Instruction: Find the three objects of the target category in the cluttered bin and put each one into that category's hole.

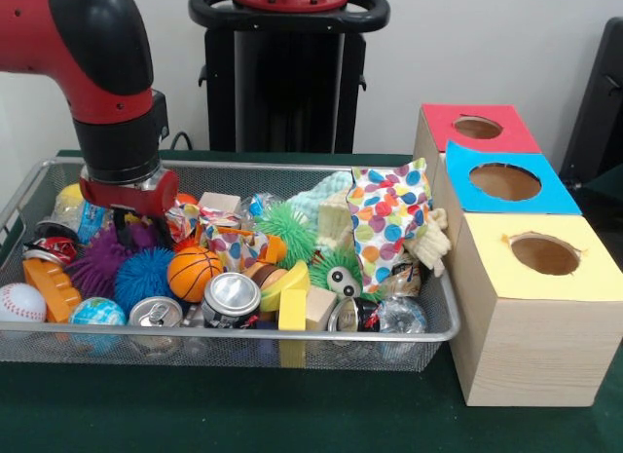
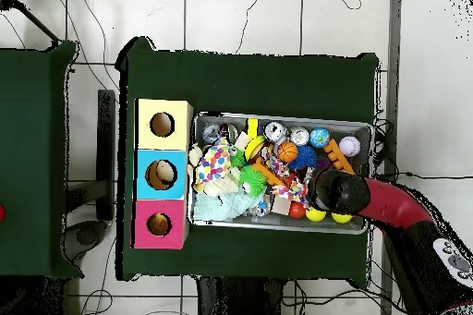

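Holding my pincer [image 1: 125, 215] low in the wire bin [image 1: 292, 331], fingers hidden so I can't tell their spread, purple spiky ball [image 1: 100, 261] just beneath, mini basketball [image 1: 194, 273] beside.

Front view: close, raised above the wire bin [image 1: 292, 333], looking down into it, facing across the desk [image 1: 243, 414]. Overhead view: high, straight down, whole desk [image 2: 249, 76] visible. Shared: bin [image 2: 365, 127], three boxes [image 2: 163, 175].

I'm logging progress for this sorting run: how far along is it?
Done: the overhead view shows something pale inside the blue box's hole; what it is I cannot tell. The yellow hole and red hole show nothing clear. In hand: the hand is down among the clutter at one end of the wire bin, grip hidden. Left: the bin is full, so most sorting seems ahead.
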You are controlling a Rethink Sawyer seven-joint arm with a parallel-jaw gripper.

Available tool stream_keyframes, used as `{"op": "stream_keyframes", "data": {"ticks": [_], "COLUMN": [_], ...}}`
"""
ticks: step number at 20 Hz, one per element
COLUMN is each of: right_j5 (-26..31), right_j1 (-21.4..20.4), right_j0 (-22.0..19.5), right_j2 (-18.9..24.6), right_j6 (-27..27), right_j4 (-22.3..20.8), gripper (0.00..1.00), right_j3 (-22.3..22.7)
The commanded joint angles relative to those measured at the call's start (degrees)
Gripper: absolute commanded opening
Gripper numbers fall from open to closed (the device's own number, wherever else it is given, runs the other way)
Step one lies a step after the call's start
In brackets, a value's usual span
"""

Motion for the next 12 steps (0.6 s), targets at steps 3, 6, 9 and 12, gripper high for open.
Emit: {"op": "stream_keyframes", "data": {"ticks": [3, 6, 9, 12], "right_j5": [3.0, 3.4, 4.6, 4.7], "right_j1": [2.3, 1.3, 0.3, -1.3], "right_j0": [-0.1, 0.1, 0.4, 1.0], "right_j2": [-0.3, -0.1, -0.5, -0.9], "right_j6": [-3.9, -4.6, -4.1, -3.0], "right_j4": [-3.5, -3.8, -3.2, -2.8], "gripper": [1.0, 0.0, 0.0, 0.0], "right_j3": [-2.9, -3.2, -2.4, -0.7]}}
